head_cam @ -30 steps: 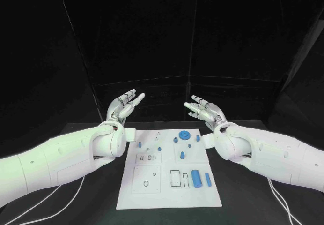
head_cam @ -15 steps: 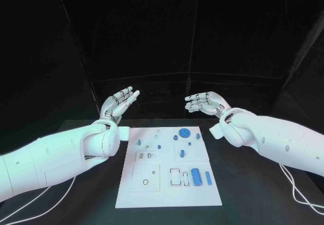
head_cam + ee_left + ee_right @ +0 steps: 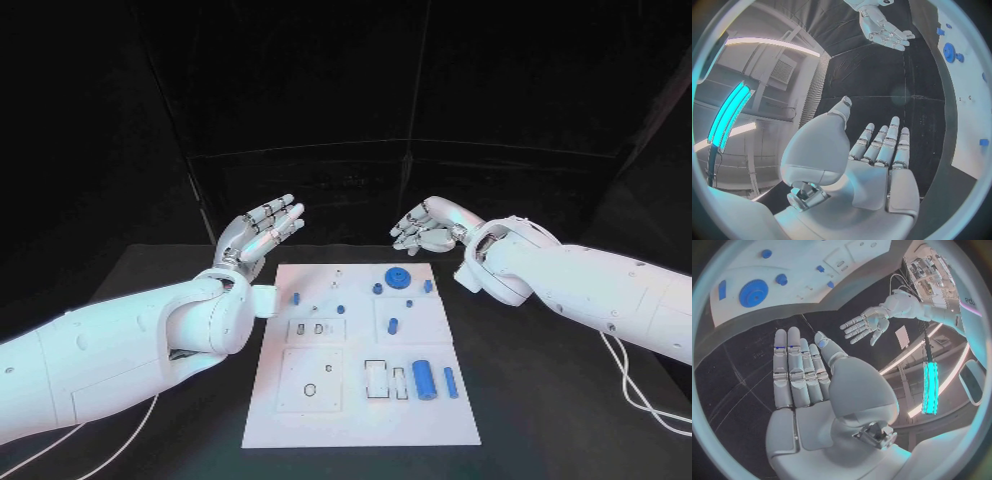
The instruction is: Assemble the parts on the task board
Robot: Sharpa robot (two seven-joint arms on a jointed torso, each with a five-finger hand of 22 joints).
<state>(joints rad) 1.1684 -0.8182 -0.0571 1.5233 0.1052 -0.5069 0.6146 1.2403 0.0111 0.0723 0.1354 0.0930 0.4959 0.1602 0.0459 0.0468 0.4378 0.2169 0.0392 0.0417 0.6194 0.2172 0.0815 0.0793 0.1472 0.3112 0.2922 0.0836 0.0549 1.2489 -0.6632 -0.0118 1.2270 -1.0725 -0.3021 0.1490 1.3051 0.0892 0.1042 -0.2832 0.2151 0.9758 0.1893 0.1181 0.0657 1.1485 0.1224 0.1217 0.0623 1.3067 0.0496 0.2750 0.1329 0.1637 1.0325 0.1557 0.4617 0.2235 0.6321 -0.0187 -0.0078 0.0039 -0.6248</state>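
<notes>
the work looks barely begun, as far as i can judge: both hands are raised above the far edge of the table [image 3: 548, 400], well apart from the board [image 3: 361, 420], and neither touches a part.

the left hand [image 3: 260, 232], at centre left of the head view, is wide, fingers straight and spread, holding nothing; its wrist view shows the same flat palm. the right hand [image 3: 427, 228], at centre right, also holds nothing, with fingers laid out side by side and tipped down toward the board.

the board sits in the lower middle of the frame, a flat white matte plate with shallow outlined pockets, some plainly unfilled. blue parts lie scattered on it: a round toothed gear [image 3: 395, 277] near the upper edge, small pegs [image 3: 296, 298] around it, a thick rounded cylinder [image 3: 423, 379] and a thin bar [image 3: 450, 382] at lower right, just beside each other. whether any small peg is already seated i cannot tell.

the parts look like smooth hard plastic, the hands jointed silver metal, the arms glossy white shells, the table dull black.
</notes>
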